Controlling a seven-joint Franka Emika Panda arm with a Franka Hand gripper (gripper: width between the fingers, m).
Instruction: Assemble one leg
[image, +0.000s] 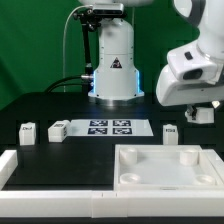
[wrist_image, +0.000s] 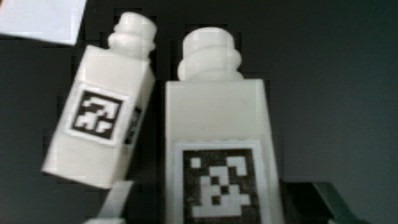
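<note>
The leg (wrist_image: 217, 140) is seen lying lengthwise between the fingers of the gripper (wrist_image: 222, 205), by the worktop's edge on the exterior view's right; it is pinched.

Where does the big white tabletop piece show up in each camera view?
Exterior view: the tabletop lies in the foreground toward the exterior view's right, in front of the marker board.
Wrist view: not in it; one leg beside another leg fills the picture.
Shared landmark: the black table under the tagged white parts.
</note>
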